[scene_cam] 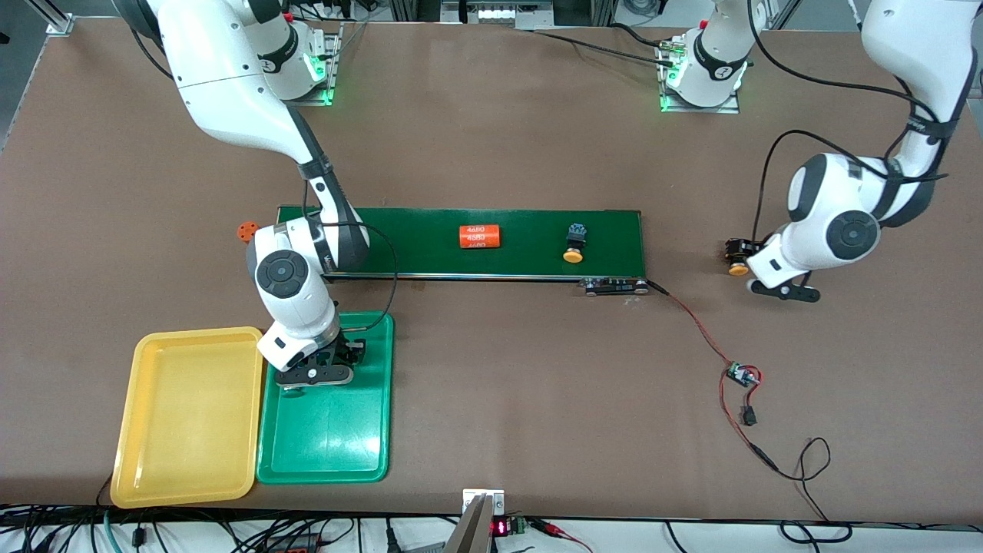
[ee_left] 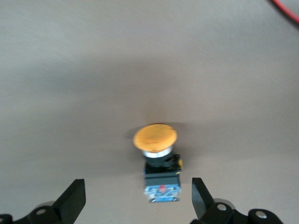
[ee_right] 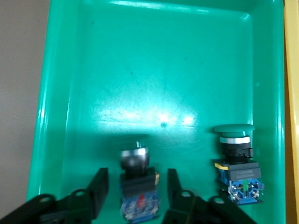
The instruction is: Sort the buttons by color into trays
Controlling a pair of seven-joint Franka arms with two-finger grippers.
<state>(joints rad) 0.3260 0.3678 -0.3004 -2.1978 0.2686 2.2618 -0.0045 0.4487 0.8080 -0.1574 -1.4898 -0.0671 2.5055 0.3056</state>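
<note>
Front view, nearest the camera: the yellow tray (scene_cam: 188,415) is bare, and the green tray (scene_cam: 326,426) lies touching it on the side toward the left arm's end of the table. The right end effector (scene_cam: 319,369) is low over the green tray's end nearer the conveyor belt (scene_cam: 461,242), forearm pitched steeply down. In the right wrist view its fingers (ee_right: 99,191) stand partly open with gaps on both sides of a green-capped button (ee_right: 138,186), which sits on the tray floor beside a second green button (ee_right: 236,163). Judgement: release is in hand; the fingers should clear the body fully and the lift go straight up so the button is not toppled.

On the belt lie an orange cylinder (scene_cam: 479,236) and an orange-capped button (scene_cam: 574,243). Toward the left arm's end of the table, the left end effector (ee_left: 138,200) hovers fully open, holding nothing, over another orange-capped button (ee_left: 156,161) on the table (scene_cam: 537,384), wrist bent downward.
</note>
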